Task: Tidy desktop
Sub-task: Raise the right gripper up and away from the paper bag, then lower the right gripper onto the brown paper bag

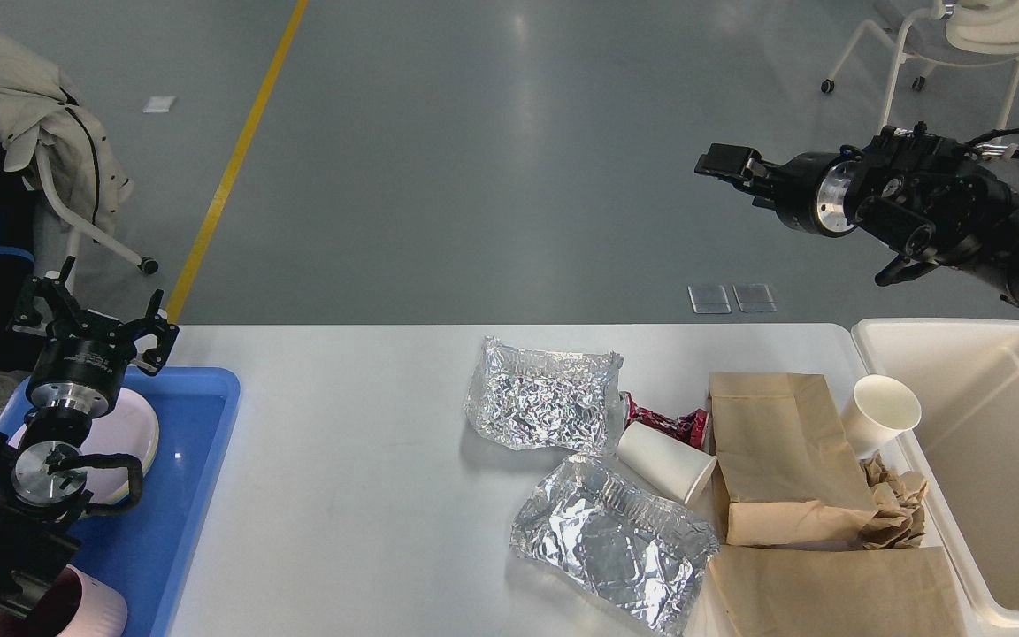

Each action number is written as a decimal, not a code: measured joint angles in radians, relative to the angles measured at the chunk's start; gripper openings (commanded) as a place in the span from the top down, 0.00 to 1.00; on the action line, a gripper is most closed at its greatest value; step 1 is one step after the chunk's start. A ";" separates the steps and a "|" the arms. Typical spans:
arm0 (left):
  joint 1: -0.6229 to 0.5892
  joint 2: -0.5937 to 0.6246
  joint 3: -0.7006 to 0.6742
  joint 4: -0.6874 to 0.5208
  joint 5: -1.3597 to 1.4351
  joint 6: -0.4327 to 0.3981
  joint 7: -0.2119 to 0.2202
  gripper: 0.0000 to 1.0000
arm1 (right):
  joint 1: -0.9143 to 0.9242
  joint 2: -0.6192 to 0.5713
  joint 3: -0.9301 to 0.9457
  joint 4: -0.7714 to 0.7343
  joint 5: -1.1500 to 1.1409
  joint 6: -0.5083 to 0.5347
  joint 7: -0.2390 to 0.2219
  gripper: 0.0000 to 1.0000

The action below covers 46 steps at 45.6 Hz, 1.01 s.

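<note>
The white desktop [341, 495] carries litter on its right half. Two crumpled foil sheets [545, 398] [611, 540] lie near the middle. A white paper cup [664, 460] lies on its side next to a red wrapper [669, 423]. A second paper cup [881, 411] leans at the right edge. Brown paper bags [779, 442] [837, 593] and crumpled brown paper [899, 504] lie at the right front. My left gripper [94, 314] hangs open and empty over the blue tray. My right gripper [726, 164] is raised beyond the table's far edge, pointing left, its fingers indistinct.
A blue tray [195, 495] at the left holds stacked plates [125, 433] and a pink cup [76, 610]. A cream-white bin [987, 460] stands against the table's right end. Chairs stand on the grey floor at far left [58, 177] and far right [978, 44].
</note>
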State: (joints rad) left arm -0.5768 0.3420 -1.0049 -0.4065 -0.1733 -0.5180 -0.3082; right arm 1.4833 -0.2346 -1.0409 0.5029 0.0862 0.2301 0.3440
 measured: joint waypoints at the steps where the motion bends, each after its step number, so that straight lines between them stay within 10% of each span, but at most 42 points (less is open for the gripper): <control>1: 0.000 0.000 0.000 0.000 0.000 0.000 0.000 0.02 | 0.009 -0.003 -0.004 0.021 0.000 0.003 -0.008 0.00; 9: 0.000 0.000 0.000 0.000 0.000 0.000 0.001 0.02 | 0.137 0.010 -0.186 0.205 0.000 0.057 -0.089 0.00; 24: 0.002 0.000 -0.003 0.000 0.000 0.000 0.000 0.02 | 0.474 0.116 -0.359 0.543 -0.007 0.335 -0.083 0.00; 46: 0.002 0.000 -0.003 0.000 -0.001 0.000 0.000 0.02 | 0.854 0.240 -0.362 1.066 0.001 0.379 -0.130 0.00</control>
State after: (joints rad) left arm -0.5751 0.3422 -1.0079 -0.4065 -0.1747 -0.5182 -0.3083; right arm 2.3370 0.0050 -1.4024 1.5685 0.0872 0.6088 0.2142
